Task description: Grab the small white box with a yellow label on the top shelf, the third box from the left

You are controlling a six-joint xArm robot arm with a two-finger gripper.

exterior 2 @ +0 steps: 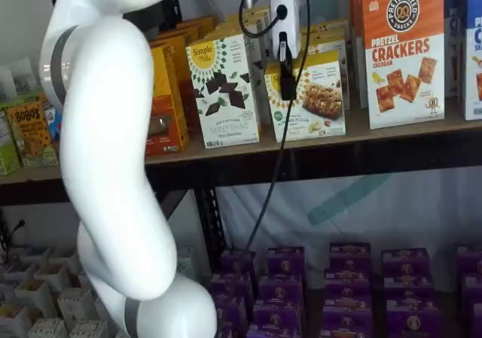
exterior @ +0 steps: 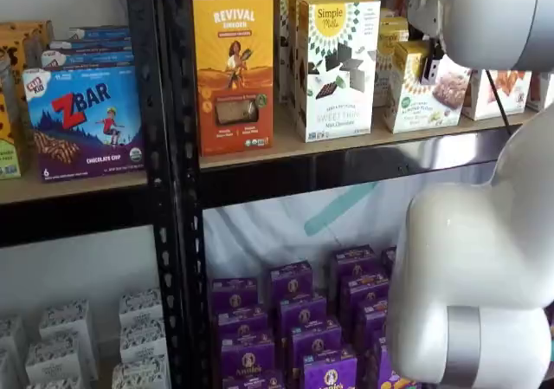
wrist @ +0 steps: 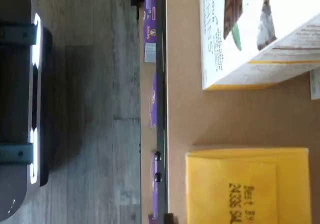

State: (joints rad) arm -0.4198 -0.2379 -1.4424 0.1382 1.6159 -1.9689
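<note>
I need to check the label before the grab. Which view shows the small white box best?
A shelf view shows the small white box best: nearly its whole front, crossed only by the gripper. In a shelf view the arm covers part. The wrist view shows only its yellow top.

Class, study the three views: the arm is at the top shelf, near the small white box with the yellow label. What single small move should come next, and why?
Probably lower the gripper a little onto the small white box. In a shelf view its black fingers hang in front of the box's upper edge on the top shelf, and nothing shows them closed on it. Whether they are open cannot be told.
</note>
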